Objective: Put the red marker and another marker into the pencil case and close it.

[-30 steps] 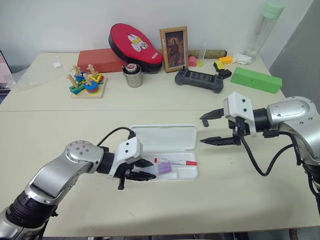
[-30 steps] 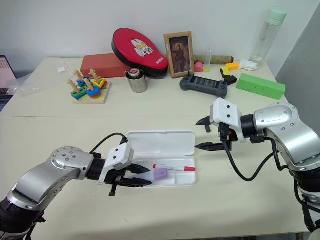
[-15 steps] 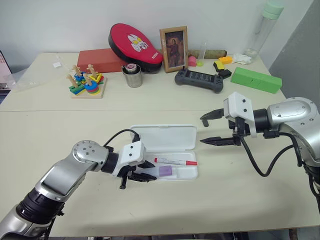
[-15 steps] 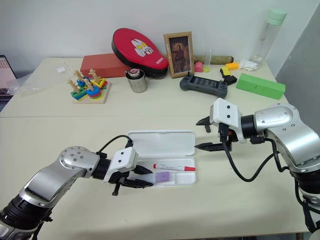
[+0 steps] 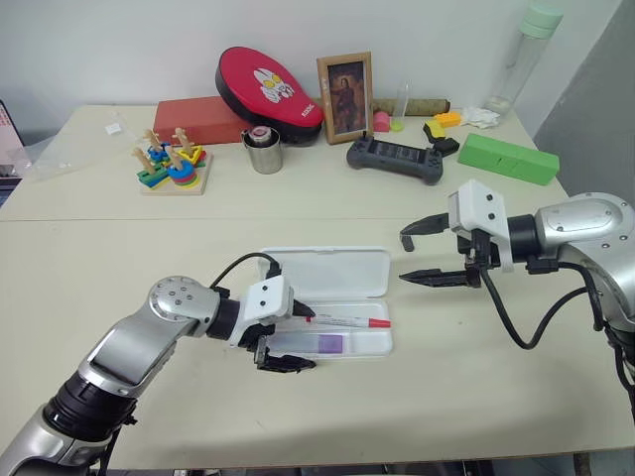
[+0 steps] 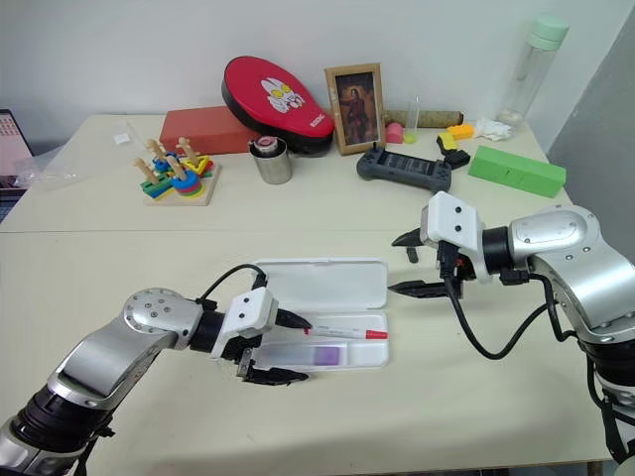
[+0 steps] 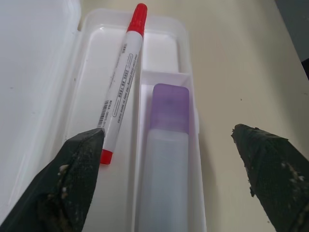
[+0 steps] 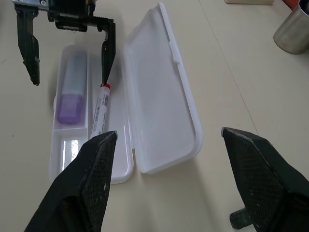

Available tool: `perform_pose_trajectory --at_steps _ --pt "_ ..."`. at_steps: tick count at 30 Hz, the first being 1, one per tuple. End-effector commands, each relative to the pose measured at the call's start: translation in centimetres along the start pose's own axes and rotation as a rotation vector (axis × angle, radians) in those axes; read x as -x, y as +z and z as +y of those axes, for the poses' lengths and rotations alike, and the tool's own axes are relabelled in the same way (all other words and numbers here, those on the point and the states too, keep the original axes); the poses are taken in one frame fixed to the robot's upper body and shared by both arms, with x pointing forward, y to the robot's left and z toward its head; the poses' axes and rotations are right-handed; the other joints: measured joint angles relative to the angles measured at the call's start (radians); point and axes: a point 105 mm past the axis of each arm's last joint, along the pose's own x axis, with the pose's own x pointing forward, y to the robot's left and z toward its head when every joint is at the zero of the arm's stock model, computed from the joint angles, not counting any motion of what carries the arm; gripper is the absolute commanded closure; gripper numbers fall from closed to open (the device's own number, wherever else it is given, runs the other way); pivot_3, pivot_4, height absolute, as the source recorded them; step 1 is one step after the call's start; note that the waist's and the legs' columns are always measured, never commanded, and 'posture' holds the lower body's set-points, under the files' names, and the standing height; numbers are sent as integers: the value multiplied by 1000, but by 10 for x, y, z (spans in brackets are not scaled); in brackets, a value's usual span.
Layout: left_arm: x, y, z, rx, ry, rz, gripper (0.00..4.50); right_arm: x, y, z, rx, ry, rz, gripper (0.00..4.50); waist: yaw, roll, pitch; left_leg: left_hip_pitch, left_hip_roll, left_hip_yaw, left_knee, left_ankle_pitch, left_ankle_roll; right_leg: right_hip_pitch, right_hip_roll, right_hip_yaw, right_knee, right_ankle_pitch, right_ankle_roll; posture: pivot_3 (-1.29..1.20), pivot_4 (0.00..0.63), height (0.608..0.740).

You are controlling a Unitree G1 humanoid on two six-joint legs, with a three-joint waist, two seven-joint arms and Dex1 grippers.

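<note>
The pencil case (image 5: 327, 270) lies open mid-table, its lid flat behind the tray. The red marker (image 7: 120, 87) rests in the tray's long back compartment, red cap toward the right. Another marker (image 7: 166, 159), thick with a purple cap, lies in the narrow front compartment. My left gripper (image 5: 310, 341) is open at the tray's left end, one finger on each side of the purple-capped marker, holding nothing. My right gripper (image 5: 402, 259) hovers open and empty just right of the lid, pointing at the case.
Along the back of the table stand a green box (image 5: 508, 158), a black game controller (image 5: 395, 159), a metal cup (image 5: 264, 152), a picture frame (image 5: 344, 97), a red pad (image 5: 266, 89) and a wooden stacking toy (image 5: 171, 167). Bare tabletop lies in front of the case.
My left gripper has opened wide and let go of the purple-capped marker, which now lies flat in the front compartment. The right arm has not moved.
</note>
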Motion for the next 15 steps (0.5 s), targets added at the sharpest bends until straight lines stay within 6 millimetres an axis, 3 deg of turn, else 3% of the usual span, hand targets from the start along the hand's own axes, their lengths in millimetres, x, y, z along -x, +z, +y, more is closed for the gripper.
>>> perform_pose_trajectory --at_steps 1,9,15 --pt "22 32 -2 -15 26 -73 7 8 9 0 43 -17 -11 882 0 0 0 0 0 0 0 0 0 0 0 0 0 0 0 0 150 740" --pt "61 65 2 10 133 -145 7 4 6 6 23 -6 -8 882 -2 0 0 0 0 0 0 0 0 0 0 0 0 0 0 0 150 740" --pt "82 74 4 18 207 -141 0 2 5 8 4 -5 -9 2316 -3 0 0 0 0 0 0 0 0 0 0 0 1 0 0 0 150 740"
